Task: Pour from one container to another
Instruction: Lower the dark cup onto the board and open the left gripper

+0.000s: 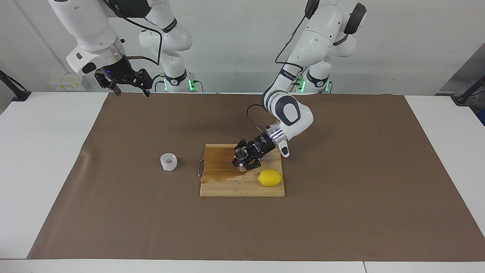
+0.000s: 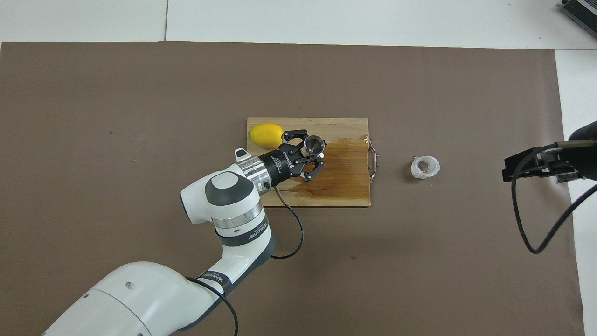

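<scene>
The small steel jigger (image 1: 240, 153) (image 2: 313, 144) stands upright over the wooden cutting board (image 1: 227, 186) (image 2: 345, 189), its mouth facing up. My left gripper (image 1: 243, 159) (image 2: 315, 152) is shut on the jigger's waist, reaching in low from the left arm's end. I cannot tell whether the jigger's base touches the board. The translucent whitish cup (image 1: 168, 162) (image 2: 425, 167) stands alone on the brown mat, beside the board toward the right arm's end. My right gripper (image 1: 132, 93) (image 2: 508, 170) hangs open and waits over the mat's edge at the right arm's end.
A yellow lemon (image 1: 270, 178) (image 2: 266, 135) lies on the board's corner, close beside the left gripper. A dark wet stain covers the board's half toward the cup. The board's metal handle (image 1: 199, 168) (image 2: 373, 158) faces the cup.
</scene>
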Controlling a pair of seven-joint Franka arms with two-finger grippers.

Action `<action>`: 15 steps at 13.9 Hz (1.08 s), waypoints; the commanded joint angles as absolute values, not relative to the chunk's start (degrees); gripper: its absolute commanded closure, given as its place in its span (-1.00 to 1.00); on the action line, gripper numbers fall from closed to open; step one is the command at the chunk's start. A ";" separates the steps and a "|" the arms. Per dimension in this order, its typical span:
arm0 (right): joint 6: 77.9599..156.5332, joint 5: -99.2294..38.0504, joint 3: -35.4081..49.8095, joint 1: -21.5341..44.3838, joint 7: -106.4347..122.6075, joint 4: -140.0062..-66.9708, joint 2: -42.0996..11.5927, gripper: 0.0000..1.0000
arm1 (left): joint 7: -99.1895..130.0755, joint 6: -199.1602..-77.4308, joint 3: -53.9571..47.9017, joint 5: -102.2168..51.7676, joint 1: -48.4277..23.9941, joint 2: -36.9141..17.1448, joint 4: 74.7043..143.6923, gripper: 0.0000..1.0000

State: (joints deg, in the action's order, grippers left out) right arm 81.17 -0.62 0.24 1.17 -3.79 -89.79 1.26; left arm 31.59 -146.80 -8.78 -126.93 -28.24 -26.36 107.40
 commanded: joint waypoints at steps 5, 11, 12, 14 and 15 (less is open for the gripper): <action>81.56 -1.85 0.00 0.79 -2.72 -90.18 1.76 -1.00 | 29.62 -148.18 -8.70 -128.23 -28.39 -26.54 106.61 -0.43; 81.56 -1.85 0.00 0.88 -2.72 -90.18 1.76 -1.00 | 28.66 -150.37 -8.61 -127.45 -28.21 -26.02 106.52 -1.00; 81.48 -1.85 0.00 0.79 -2.72 -90.18 1.76 -1.00 | 27.52 -153.25 -8.61 -126.05 -28.30 -25.93 106.26 -1.00; 81.56 -1.85 0.00 0.79 -2.72 -90.18 1.76 -1.00 | 27.25 -154.60 -8.61 -124.55 -28.30 -25.58 106.43 -1.00; 81.56 -1.85 0.00 0.79 -2.72 -90.18 1.76 -1.00 | 27.33 -154.77 -8.61 -123.32 -28.39 -25.23 106.61 -1.00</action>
State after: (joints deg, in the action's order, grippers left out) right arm 81.17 -0.62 0.24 1.17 -3.79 -89.79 1.26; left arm 27.80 -152.86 -8.64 -125.10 -28.12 -26.11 106.65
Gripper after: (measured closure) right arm 0.000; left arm 0.000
